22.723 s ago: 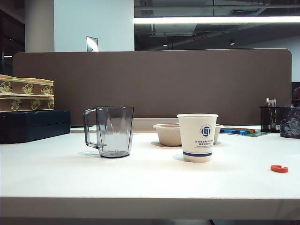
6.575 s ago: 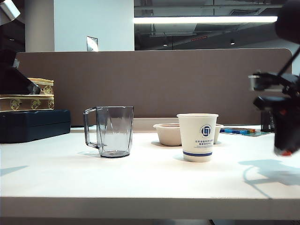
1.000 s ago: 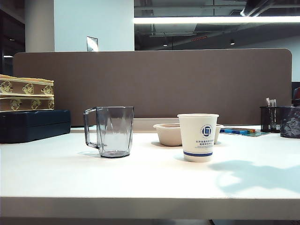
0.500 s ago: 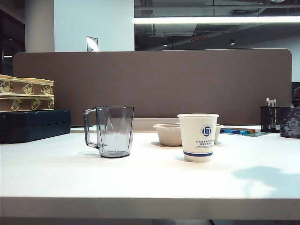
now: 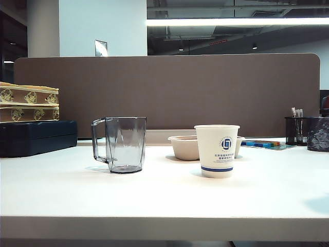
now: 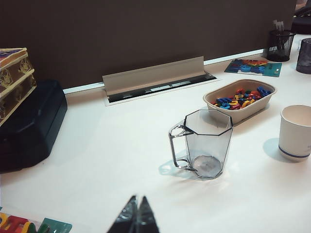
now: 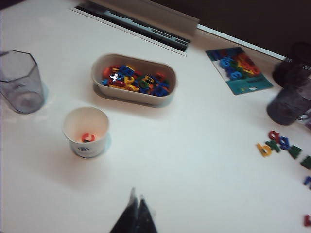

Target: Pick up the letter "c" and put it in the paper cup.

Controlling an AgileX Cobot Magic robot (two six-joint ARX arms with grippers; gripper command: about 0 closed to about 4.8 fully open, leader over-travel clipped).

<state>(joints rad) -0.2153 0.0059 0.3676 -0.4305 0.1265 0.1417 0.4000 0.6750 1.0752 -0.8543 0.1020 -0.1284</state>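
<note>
The white paper cup with its blue logo stands upright on the table, right of the middle. From above, the right wrist view shows the paper cup with the red-orange letter "c" lying on its bottom. My right gripper hangs high above the table, away from the cup, shut with nothing in it. My left gripper is also raised and shut on nothing, well short of the paper cup. Neither gripper shows in the exterior view.
A clear grey mug stands left of the cup. A beige bowl full of coloured letters sits behind the cup. Loose letters, a dark cup, a letter card and a mesh pen holder are on the right. Boxes are stacked at the left.
The arm's shadow on the right of the table has shrunk and slid off toward the right edge over the last second. The cup, mug and bowl have not moved.
</note>
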